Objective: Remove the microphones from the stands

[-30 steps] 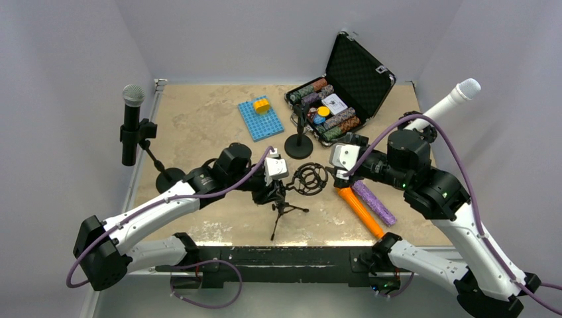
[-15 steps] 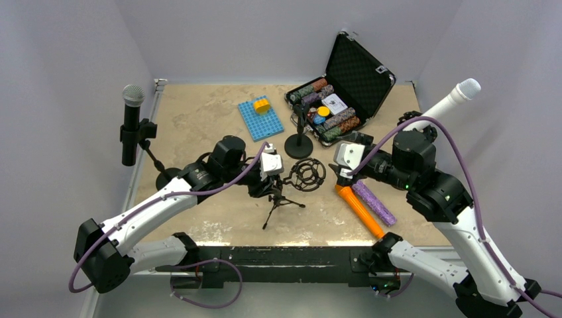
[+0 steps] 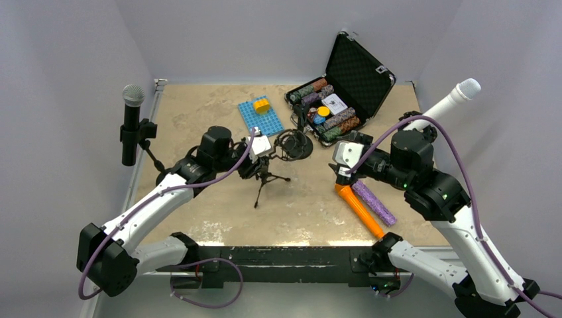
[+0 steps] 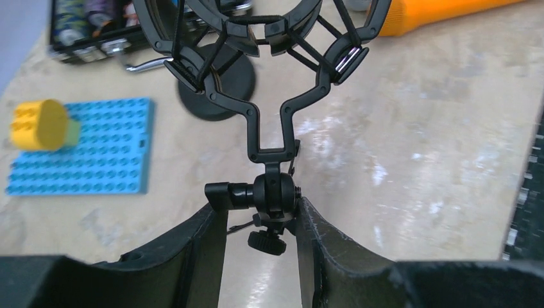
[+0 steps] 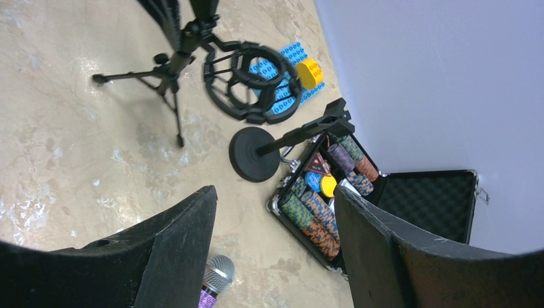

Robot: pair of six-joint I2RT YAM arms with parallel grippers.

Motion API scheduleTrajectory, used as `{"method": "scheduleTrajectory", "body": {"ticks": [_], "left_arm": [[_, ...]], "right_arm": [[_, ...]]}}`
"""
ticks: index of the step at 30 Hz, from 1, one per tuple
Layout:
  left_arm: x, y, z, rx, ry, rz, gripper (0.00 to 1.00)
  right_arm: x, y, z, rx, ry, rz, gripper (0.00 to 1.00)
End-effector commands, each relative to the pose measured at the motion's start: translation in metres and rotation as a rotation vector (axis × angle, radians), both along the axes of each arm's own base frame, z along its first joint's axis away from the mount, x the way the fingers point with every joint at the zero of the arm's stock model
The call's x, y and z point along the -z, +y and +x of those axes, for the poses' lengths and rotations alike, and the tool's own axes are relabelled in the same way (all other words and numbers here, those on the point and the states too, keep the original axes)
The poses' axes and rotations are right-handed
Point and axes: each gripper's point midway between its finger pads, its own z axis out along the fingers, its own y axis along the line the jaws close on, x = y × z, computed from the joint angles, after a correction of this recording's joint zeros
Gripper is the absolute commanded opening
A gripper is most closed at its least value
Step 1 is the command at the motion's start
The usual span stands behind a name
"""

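My left gripper (image 3: 260, 167) is shut on the swivel joint (image 4: 277, 192) of a small black tripod stand (image 3: 265, 184). The stand's round shock mount (image 3: 289, 144) is empty and tilts towards the back; it fills the top of the left wrist view (image 4: 256, 32). An orange microphone (image 3: 358, 208) and a purple microphone (image 3: 375, 203) lie side by side on the table at the right. My right gripper (image 3: 338, 176) is open and empty well above their heads; the purple one's grille (image 5: 218, 273) shows beside my left finger.
A black microphone (image 3: 132, 122) sits clipped in a tall stand at the left edge. A white microphone (image 3: 454, 97) pokes up at the right wall. A round-base stand (image 5: 253, 154), an open chip case (image 3: 344, 99) and a blue baseplate (image 3: 260, 120) with a yellow brick (image 3: 262, 105) lie behind.
My left arm has carried the tripod stand from the table's middle back and to the left, towards the blue baseplate. The right gripper has stayed over the two lying microphones.
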Motion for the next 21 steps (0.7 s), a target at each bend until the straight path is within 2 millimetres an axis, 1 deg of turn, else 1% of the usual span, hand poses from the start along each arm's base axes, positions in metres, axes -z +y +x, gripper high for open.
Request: {"method": "scheduleTrajectory", "body": {"ticks": [1,4,9,12,14,18,21], "left_arm": [[-0.018,0.034,0.066,-0.195,-0.205,0.068,0.00],[-0.018,0.045,0.087,-0.240,-0.228,0.095,0.00],[-0.024,0.057,0.122,-0.287,-0.238,0.111,0.00],[-0.028,0.063,0.142,-0.314,-0.246,0.118,0.00],[-0.027,0.068,0.152,-0.329,-0.237,0.124,0.00],[-0.029,0.074,0.160,-0.353,-0.217,0.121,0.00],[-0.030,0.079,0.158,-0.384,-0.205,0.111,0.00]], "right_arm": [[-0.012,0.003,0.002,-0.009,-0.027,0.031,0.70],[-0.013,0.003,0.002,-0.007,-0.034,0.028,0.70],[-0.011,0.001,0.003,-0.001,-0.029,0.024,0.70],[-0.012,-0.002,0.003,0.007,-0.032,0.022,0.70],[-0.013,-0.003,0.003,0.011,-0.033,0.021,0.70],[-0.013,-0.005,0.004,0.021,-0.036,0.022,0.70],[-0.013,-0.008,0.006,0.031,-0.036,0.024,0.70]]}}
